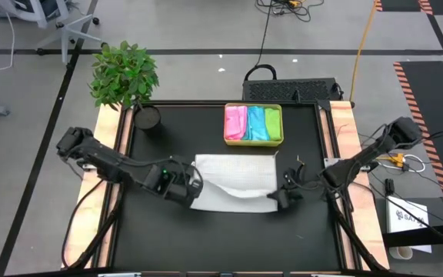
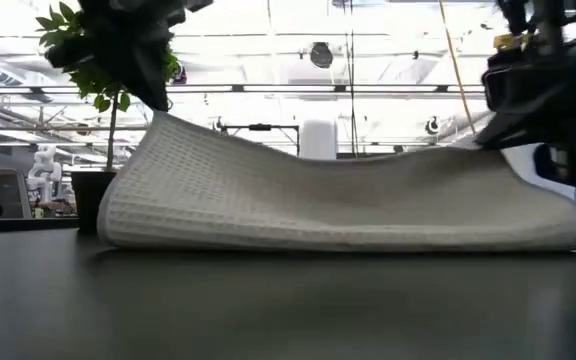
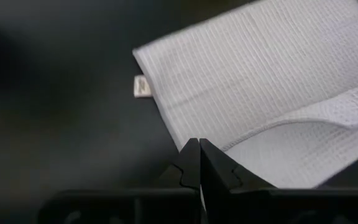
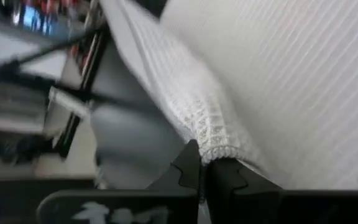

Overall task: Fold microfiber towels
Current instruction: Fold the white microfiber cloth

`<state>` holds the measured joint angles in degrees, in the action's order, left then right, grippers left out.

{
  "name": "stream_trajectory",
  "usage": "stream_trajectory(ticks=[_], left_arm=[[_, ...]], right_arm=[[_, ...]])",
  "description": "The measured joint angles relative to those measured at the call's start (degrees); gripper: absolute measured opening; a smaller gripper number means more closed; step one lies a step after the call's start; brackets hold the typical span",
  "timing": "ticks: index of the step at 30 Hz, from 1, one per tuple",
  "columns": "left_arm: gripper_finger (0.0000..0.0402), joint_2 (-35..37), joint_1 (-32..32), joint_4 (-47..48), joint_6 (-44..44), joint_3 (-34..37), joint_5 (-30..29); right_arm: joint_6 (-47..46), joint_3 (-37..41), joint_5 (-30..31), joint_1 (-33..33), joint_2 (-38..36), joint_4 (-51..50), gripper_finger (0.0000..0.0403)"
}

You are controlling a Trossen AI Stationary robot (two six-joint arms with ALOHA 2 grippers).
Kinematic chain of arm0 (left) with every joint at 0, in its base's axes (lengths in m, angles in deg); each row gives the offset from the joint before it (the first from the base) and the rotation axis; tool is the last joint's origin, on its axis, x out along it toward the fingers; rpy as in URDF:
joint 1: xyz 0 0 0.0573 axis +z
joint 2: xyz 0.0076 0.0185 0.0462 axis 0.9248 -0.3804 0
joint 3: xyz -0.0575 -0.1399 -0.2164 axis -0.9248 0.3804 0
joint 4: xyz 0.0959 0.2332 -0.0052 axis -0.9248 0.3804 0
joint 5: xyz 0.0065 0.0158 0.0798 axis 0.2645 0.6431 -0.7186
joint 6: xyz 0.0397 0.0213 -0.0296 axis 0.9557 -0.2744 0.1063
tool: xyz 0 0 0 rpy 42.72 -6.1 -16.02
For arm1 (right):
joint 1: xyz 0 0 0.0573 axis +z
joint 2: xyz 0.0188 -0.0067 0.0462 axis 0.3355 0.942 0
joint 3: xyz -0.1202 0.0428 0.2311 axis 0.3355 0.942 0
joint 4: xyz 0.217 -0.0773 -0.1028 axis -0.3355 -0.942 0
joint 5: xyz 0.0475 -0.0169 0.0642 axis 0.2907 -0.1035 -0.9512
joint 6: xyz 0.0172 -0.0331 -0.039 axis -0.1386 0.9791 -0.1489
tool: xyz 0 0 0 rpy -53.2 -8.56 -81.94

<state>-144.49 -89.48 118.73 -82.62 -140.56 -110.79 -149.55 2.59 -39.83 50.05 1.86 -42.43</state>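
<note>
A white waffle-weave towel lies in the middle of the black table. Its near part is raised and curls over the rest, so a rounded fold rests on the table. My left gripper is shut on the towel's near left corner, and my right gripper is shut on its near right corner. A small tag sticks out of the flat layer's edge. Folded pink, light blue and lime green towels lie side by side in a yellow-green tray at the far middle. My left gripper pinches the towel's hemmed edge at the near left corner between its two fingers, coming from the table's left side. The corner is held above the table and the cloth slopes down from it, slack. My right gripper pinches the towel's near right corner between its two fingers, at the bunched hem, coming from the table's right side. The corner is raised and the cloth sags from it toward the middle.
A potted plant and a dark pot stand at the far left corner. The tray is just beyond the towel's far edge. Bare black table lies on the near side. Wooden rails run along both sides.
</note>
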Motion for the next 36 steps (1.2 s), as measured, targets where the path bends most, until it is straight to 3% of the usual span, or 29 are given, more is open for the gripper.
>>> stream_trajectory(ticks=[3,10,22,36], left_arm=[[0.0,-0.3,2.4,-0.5,4.0,0.0,0.0],[0.0,-0.3,7.6,-1.5,12.0,0.0,-1.8],[0.0,-5.1,16.2,-6.1,26.9,0.1,-1.4],[0.0,-10.8,24.7,-13.6,40.7,0.0,3.6]], right_arm=[[2.2,0.0,2.7,-3.6,-1.5,-0.8,0.0],[6.6,0.0,2.8,-11.1,-4.0,-2.0,0.0],[5.5,-0.1,2.8,-14.1,-4.4,-9.1,0.0],[9.2,0.1,4.1,-21.2,-8.4,-17.4,0.0]])
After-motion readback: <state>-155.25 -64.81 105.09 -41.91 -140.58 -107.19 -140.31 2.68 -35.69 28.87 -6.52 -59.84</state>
